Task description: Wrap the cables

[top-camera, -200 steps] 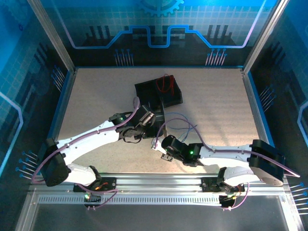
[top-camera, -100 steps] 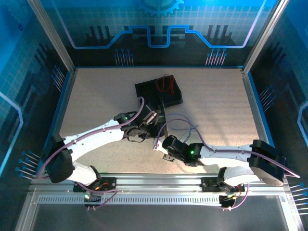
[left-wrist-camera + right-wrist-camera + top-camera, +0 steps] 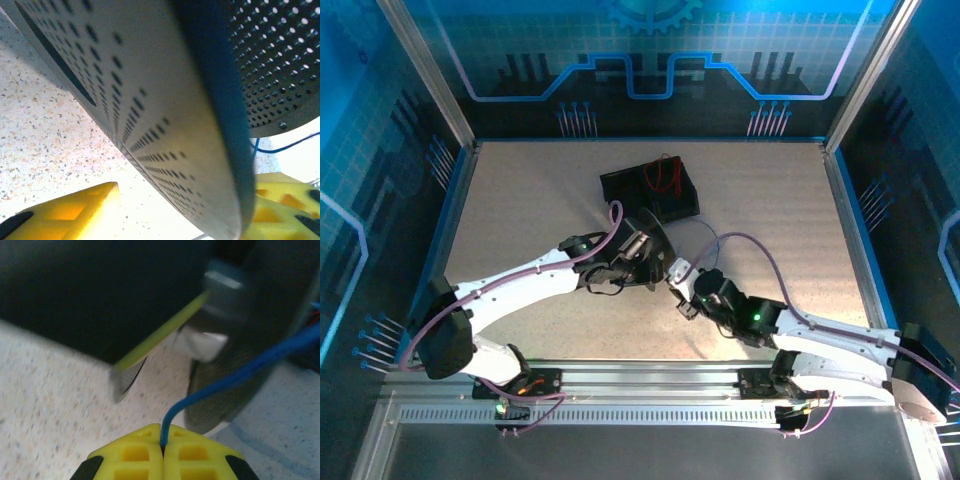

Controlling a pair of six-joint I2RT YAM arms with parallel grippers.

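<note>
Jaws of right gripper (image 3: 162, 432), bottom centre, are pressed together on blue cable (image 3: 240, 375), which runs to upper right. Left gripper (image 3: 172, 205) straddles perforated plate (image 3: 150, 100); clamping cannot be determined. Red cable (image 3: 665, 175) lies in box (image 3: 620, 185), upper centre.

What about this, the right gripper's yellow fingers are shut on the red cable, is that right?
Not quite: the colour is wrong. The right gripper has its yellow fingers shut on the blue cable, not the red one. The right wrist view shows it pinched between them.
</note>
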